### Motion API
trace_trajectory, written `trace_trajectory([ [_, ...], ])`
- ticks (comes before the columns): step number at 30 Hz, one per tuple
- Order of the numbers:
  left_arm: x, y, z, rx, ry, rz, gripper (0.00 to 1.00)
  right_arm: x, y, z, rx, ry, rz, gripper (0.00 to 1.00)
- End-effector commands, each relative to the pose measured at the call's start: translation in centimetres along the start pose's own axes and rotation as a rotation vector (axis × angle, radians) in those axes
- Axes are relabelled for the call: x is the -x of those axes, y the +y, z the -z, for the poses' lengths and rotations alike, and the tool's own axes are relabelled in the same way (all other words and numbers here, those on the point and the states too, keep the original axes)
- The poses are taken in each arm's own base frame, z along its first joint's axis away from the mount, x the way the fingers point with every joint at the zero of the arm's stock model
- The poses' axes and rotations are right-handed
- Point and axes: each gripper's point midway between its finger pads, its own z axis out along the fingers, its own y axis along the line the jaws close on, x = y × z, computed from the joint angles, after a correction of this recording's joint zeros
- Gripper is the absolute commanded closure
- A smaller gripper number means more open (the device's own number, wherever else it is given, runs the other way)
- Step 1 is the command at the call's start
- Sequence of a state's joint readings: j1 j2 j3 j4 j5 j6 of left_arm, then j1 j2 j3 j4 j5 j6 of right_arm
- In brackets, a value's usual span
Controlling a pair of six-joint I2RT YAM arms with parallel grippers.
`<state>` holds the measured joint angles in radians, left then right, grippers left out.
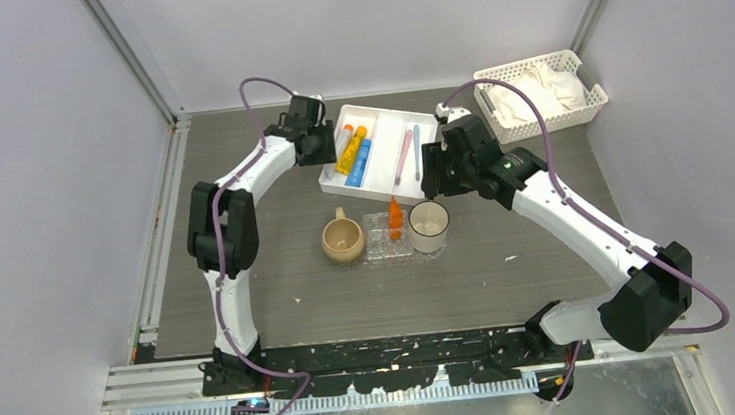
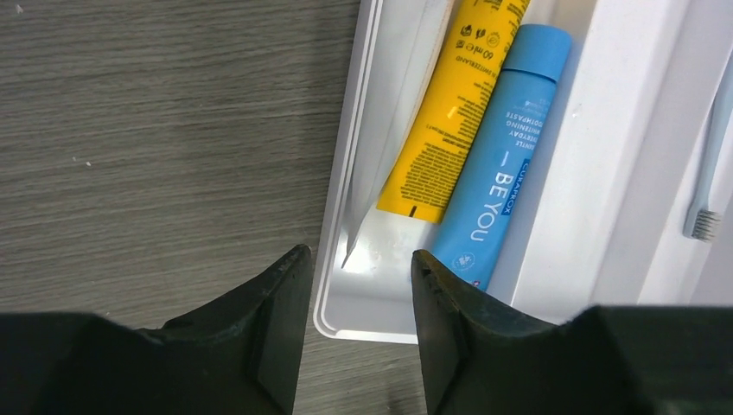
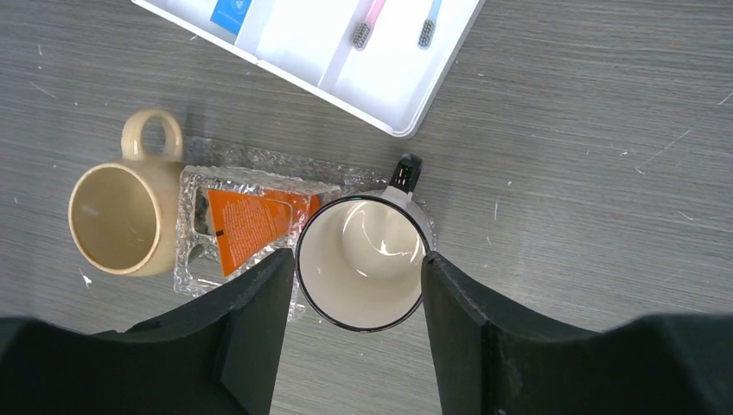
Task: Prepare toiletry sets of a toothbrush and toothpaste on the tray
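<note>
On the clear textured tray [image 1: 379,250] [image 3: 192,259] lies an orange toothpaste tube [image 1: 396,218] [image 3: 251,225]. Yellow toothpaste [image 1: 351,149] [image 2: 449,112] and blue toothpaste [image 1: 362,161] [image 2: 506,164] lie side by side in the white compartmented tray [image 1: 336,182] [image 2: 346,311]. A pink toothbrush [image 1: 403,156] [image 3: 361,33] and a blue toothbrush [image 1: 416,143] [image 3: 426,31] lie in its other slots. My left gripper [image 1: 316,144] [image 2: 356,259] is open, its jaws on either side of that tray's near corner and holding nothing. Over the white mug [image 1: 429,226] [image 3: 363,233] my right gripper [image 1: 433,177] [image 3: 359,259] hangs open.
A beige mug [image 1: 342,241] [image 3: 112,216] stands at the clear tray's left side, the white mug at its right. A white slotted basket [image 1: 591,106] with cloths sits at the back right. A pale flat item [image 2: 376,164] lies against the white tray's left wall.
</note>
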<state>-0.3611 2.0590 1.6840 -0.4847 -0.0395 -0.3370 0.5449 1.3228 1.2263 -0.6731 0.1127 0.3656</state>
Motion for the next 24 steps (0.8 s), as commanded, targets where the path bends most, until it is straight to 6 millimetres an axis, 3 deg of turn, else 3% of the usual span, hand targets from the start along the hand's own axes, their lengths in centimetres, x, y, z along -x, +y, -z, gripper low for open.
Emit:
trace_trajectory([
  [1,-0.2,0.0,-0.6,0.003,-0.015,-0.014,0.53,1.0,0.5,-0.2,0.031,-0.037,-0.017,0.39],
  [7,-0.9,0.1,-1.6,0.002,0.004,-0.012,0.54,0.9,0.4,-0.4,0.026,-0.032,-0.018,0.40],
  [13,-1.0,-0.3,-2.3,-0.010,0.016,-0.012,0.65,0.7,0.4,-0.6,0.029,-0.025,-0.017,0.41],
  [24,-0.1,-1.0,-2.3,-0.023,-0.007,-0.017,0.71,0.7,0.4,-0.8,0.033,-0.020,-0.018,0.44],
])
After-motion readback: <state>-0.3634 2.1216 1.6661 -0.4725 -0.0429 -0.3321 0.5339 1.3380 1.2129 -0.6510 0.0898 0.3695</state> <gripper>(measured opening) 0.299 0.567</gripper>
